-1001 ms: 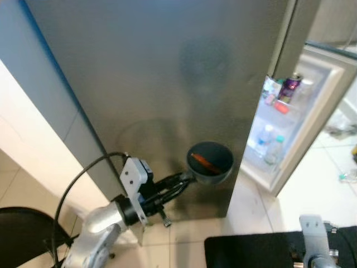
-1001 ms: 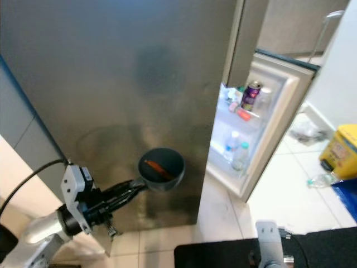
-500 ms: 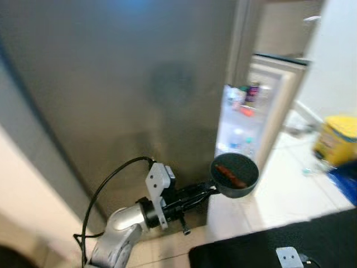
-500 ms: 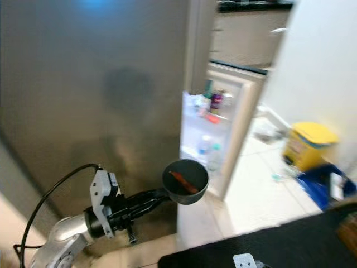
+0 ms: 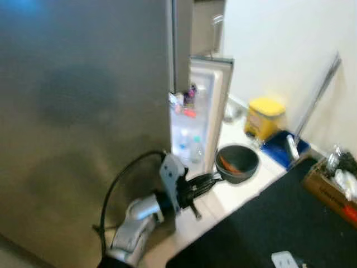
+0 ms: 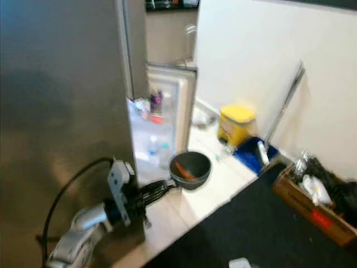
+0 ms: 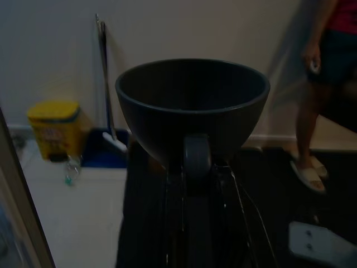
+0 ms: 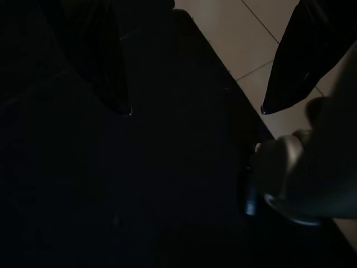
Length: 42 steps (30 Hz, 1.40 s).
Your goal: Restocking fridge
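While the left gripper (image 5: pixel 215 180) holds the dark bowl (image 5: pixel 237 163) out in front of the robot, jaws clamped on the bowl's short handle, the load hangs out past the fingertips, and that is the weak point. The orange thing (image 5: pixel 227 165) lying inside, which may be a carrot, looks loose, so a jolt or a tilt of the wrist could roll it out over the edge onto the tiled floor (image 5: pixel 234 192). A grip on the handle alone could also let the bowl swing down or slip free under a sharp turn.

The fridge (image 5: pixel 83 111) stands on the robot's left, its big steel door close by, and the narrow lit compartment (image 5: pixel 187 125) with bottles and small packs sits beyond the bowl, its white door (image 5: pixel 215 106) ajar. My judgement is that the opening is tight, so the bowl could knock the door edge or the bottles on the way in.

A yellow bin (image 5: pixel 264 116), a blue dustpan (image 5: pixel 284 148) and a cardboard box (image 5: pixel 332 187) crowd the floor to the right, and a person's legs (image 7: pixel 312 111) stand near the black mat (image 5: pixel 273 223). The right gripper (image 8: pixel 192 109) hangs idle over that mat, jaws apart.
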{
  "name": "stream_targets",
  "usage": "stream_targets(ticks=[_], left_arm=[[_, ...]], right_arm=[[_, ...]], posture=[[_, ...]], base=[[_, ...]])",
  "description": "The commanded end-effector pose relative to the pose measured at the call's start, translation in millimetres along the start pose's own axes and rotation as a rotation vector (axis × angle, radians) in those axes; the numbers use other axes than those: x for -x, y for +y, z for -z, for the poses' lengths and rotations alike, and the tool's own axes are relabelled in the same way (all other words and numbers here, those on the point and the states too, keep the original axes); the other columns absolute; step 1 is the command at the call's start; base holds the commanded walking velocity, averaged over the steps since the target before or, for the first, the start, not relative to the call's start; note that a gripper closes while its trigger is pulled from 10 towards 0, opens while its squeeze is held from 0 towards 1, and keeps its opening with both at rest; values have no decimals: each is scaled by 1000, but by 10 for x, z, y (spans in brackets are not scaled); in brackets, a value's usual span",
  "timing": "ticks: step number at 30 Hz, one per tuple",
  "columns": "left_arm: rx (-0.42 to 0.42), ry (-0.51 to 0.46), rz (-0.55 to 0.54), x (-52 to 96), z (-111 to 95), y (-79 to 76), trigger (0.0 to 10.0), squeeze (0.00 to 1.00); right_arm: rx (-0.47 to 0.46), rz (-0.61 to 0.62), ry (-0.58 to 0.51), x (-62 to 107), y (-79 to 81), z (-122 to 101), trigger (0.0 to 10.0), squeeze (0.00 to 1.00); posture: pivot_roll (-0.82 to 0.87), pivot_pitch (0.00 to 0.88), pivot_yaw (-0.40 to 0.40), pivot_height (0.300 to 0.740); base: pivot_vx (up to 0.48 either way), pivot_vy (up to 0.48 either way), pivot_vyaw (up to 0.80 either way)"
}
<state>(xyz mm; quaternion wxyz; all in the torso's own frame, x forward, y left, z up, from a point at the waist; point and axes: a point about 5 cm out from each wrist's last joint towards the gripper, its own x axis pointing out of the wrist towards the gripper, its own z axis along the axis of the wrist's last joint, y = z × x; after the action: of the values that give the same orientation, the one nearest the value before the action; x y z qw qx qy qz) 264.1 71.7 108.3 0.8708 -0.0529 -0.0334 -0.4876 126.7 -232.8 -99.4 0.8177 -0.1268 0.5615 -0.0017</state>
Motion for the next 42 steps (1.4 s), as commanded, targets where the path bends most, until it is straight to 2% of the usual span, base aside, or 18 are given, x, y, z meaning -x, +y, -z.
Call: stream_targets(ticks=[1, 11, 42], left_arm=[[-19, -9, -26, 11, 14, 21, 10000, 0], [10, -7, -37, -45, 113, 30, 10000, 0], [1, -13, -31, -77, 177, 55, 10000, 0]], right_arm=[[27, 3, -37, -7, -22, -129, 10000, 0], [89, -30, -50, -16, 82, -208, 10000, 0], [143, -54, -38, -17, 164, -177, 10000, 0]], posture=[[8, 0, -23, 740], [1, 0, -11, 740], [10, 0, 1, 740]], base=[[0, 0, 0], [0, -31, 0], [0, -477, 0]])
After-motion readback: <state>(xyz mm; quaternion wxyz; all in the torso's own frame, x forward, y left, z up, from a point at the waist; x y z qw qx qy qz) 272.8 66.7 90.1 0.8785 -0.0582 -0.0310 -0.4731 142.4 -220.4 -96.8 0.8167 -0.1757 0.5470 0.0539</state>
